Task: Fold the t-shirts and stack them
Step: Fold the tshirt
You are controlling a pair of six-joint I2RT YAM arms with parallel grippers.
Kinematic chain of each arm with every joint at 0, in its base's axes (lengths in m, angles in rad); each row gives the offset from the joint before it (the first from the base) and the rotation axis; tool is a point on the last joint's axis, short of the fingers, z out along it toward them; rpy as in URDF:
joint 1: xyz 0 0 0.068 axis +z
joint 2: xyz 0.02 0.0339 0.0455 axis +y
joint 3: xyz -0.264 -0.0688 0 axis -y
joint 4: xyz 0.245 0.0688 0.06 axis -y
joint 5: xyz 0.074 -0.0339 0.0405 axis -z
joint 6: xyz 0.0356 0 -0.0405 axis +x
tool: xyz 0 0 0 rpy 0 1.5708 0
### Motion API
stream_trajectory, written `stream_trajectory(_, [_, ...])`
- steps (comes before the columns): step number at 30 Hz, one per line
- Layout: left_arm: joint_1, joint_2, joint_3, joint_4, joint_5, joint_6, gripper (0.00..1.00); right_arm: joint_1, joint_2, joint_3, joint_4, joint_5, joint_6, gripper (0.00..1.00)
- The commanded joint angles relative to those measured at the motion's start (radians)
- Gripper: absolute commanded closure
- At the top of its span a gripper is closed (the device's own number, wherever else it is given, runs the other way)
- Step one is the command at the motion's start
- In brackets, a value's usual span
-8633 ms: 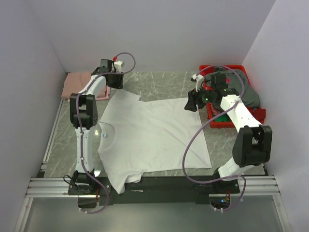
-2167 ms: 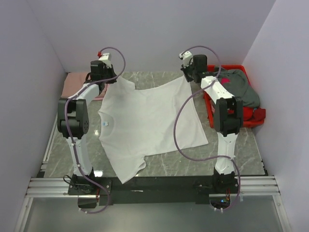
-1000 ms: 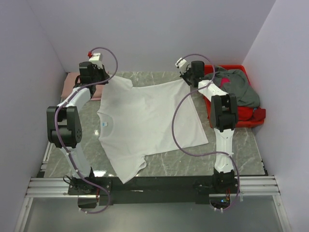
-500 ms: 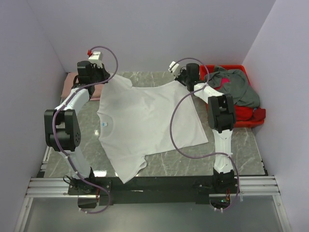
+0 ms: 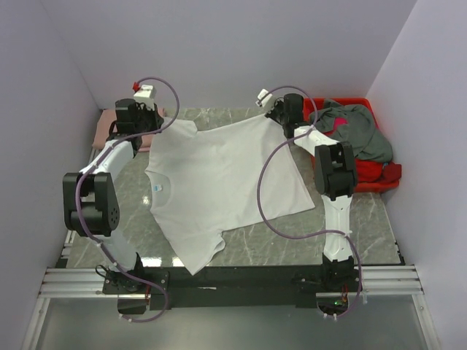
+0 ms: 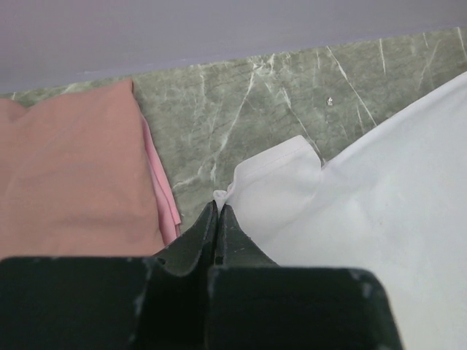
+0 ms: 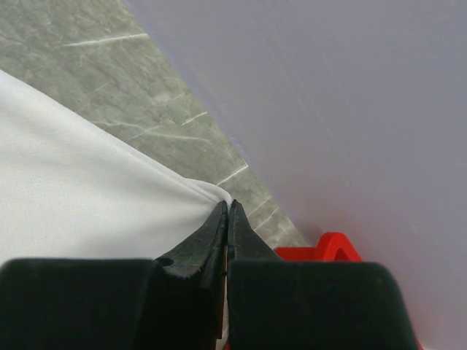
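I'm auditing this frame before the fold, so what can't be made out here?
Bin contents, top view: the grey shirt covers what lies beneath.
Pink shirt: the left arm covers part in the top view; the left wrist view crops it.
Grip depth on the white shirt, wrist views: the shut left gripper and right gripper hide it.
Neck label, top view: too small to read.

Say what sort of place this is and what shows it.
Probably a robot test bench: two arms bolted to a rail, plain walls around the table, a red bin of shirts.
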Motion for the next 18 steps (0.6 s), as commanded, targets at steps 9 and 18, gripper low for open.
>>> stream_trajectory(9, [-0.002, -0.129, -0.093, 0.063, 0.032, 0.034, 1.0, -0.015, -0.08, -0.115, 0.117, -0.052, 0.018, 1.0])
stream_trajectory(18, [-0.002, -0.186, -0.145, 0.053, 0.052, 0.034, 1.0, -0.026, -0.107, -0.143, 0.13, -0.062, 0.055, 1.0])
